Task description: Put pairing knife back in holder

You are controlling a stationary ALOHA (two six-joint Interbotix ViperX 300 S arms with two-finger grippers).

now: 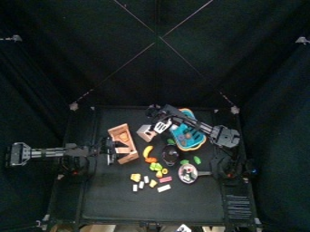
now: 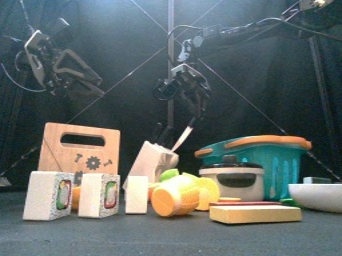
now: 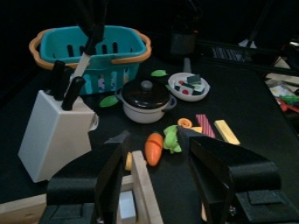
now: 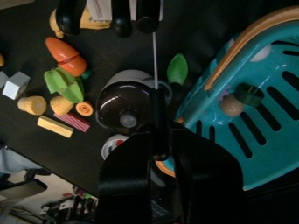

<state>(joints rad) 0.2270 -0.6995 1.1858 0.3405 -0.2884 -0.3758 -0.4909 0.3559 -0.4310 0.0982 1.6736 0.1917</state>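
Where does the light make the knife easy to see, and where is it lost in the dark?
Front view: the knife shows pale against the black curtains. Right wrist view: it is only a thin bright line, edge-on, over the pot. Top view: I cannot make it out.

From the top view, I see the knife block (image 1: 148, 133) hemmed in. The tan board (image 1: 121, 140) stands at its 9 o'clock, the turquoise basket (image 1: 188, 136) at 3, the black pot (image 1: 171, 155) at 5 and toy food (image 1: 154, 167) at 6. Only the paring knife (image 3: 82, 66) hangs in the open air above it. Black handles (image 3: 73, 90) already crowd its slots.
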